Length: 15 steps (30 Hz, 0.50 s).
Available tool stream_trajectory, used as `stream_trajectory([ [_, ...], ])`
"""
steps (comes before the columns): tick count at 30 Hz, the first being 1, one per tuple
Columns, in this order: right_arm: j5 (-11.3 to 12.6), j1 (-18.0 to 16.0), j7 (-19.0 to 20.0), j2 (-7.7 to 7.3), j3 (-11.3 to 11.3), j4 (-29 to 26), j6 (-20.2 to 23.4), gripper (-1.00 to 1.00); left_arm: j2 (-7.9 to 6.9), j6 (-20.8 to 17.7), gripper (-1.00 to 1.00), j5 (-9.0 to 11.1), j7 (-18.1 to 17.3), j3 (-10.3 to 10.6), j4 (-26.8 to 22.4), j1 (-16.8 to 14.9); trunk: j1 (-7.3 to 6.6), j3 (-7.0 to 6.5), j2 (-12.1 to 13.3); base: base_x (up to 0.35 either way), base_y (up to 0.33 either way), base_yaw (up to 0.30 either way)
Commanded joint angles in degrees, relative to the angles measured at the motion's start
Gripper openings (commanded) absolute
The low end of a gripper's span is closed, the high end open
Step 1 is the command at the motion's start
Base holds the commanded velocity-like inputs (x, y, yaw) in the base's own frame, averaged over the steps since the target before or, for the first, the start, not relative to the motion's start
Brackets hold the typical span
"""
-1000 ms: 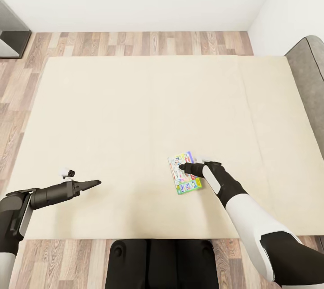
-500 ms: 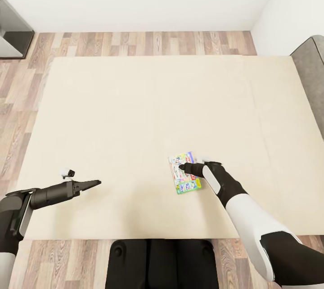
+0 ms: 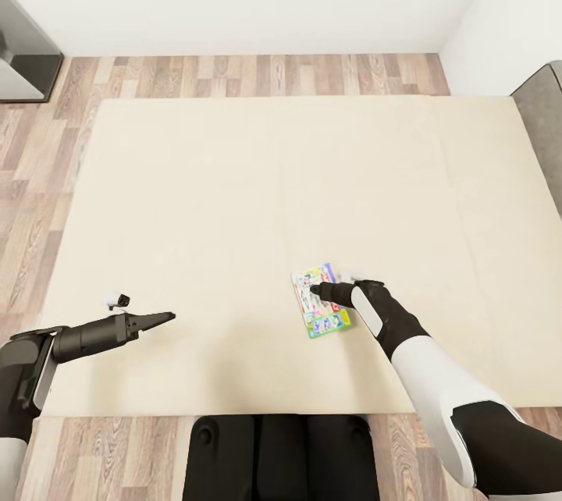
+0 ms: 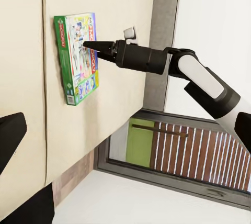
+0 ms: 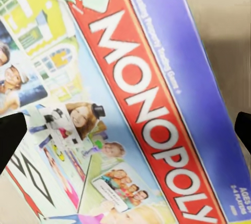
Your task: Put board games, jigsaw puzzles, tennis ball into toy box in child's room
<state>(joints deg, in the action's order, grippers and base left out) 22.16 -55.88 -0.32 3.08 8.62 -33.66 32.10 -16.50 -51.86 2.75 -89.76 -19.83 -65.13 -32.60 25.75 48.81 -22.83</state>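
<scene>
One of the board games (image 3: 314, 323), a white-blue Monopoly box with a green edge, sits over the beige bed (image 3: 234, 189) near its front right. My right gripper (image 3: 314, 290) reaches down onto it from the right and is shut on it. In the right wrist view one fingertip (image 5: 11, 140) is over the printed face (image 5: 130, 103) and the other is beside the blue edge. The left wrist view shows the game (image 4: 76, 62) and that gripper (image 4: 86, 43) side-on. My left gripper (image 3: 170, 317) hovers open over the bed's front left. Toy box, table, puzzles and ball are out of view.
The grey headboard (image 3: 553, 119) rises at the bed's right end. Wooden floor (image 3: 234, 76) runs behind the bed and down its left side. A dark grey piece of furniture (image 3: 23, 56) stands at the far left against the white wall. My base (image 3: 281, 454) is at the bed's front edge.
The whole view has shifted left, so the bed and headboard have slid right in the picture. The game stays under my right gripper and moves with it. Neither arm has changed pose.
</scene>
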Motion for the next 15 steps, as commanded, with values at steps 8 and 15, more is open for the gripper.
stream_trajectory([
  [8, 0.07, -0.02, -0.03, 0.01, 0.08, -0.04, 0.24, 1.00, -0.02, -0.61, 1.00, -0.03, -0.24, 0.03, 0.00, -0.01, 0.03, 0.06, -0.09, 0.000, 0.114, 0.000],
  [15, 0.07, -0.02, -0.03, 0.30, 0.08, -0.07, 0.24, 1.00, -0.02, -0.61, 1.00, -0.03, -0.24, 0.02, 0.00, -0.01, 0.03, 0.06, -0.09, 0.000, 0.083, 0.043],
])
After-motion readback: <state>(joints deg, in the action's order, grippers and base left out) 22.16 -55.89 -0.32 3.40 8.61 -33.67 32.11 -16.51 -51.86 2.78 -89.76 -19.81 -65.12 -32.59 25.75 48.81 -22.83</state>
